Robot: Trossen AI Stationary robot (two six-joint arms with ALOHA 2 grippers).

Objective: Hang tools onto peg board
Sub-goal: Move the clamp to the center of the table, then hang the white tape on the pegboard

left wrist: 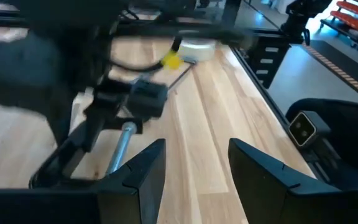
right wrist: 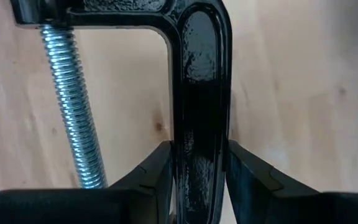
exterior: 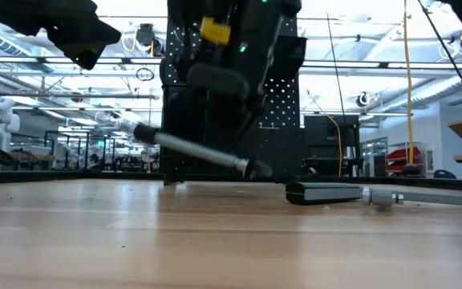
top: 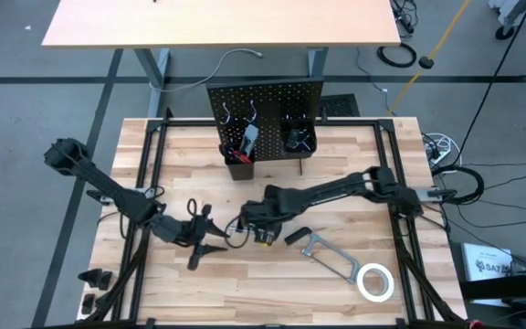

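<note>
Black C-clamp (right wrist: 197, 93) fills the right wrist view, its frame pinched between the right end effector (right wrist: 197, 180) fingers, its silver screw (right wrist: 73, 118) alongside. Mid-surface (top: 272, 292), the clamp hangs tilted just above the wood. Left end effector (left wrist: 194, 168) — fingers spread, holding nothing — sits just beside it. Hacksaw (top: 331, 258) and white tape roll (top: 375, 281) lie nearer the right front; peg board (top: 265, 114) stands at the back edge.

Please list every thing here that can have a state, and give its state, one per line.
Black cast-iron C-clamp: gripped, tilted above the tabletop.
Right end effector: shut on the clamp's frame.
Left end effector: open, empty.
Grey metal hacksaw: lying flat.
White tape roll: lying flat.
</note>
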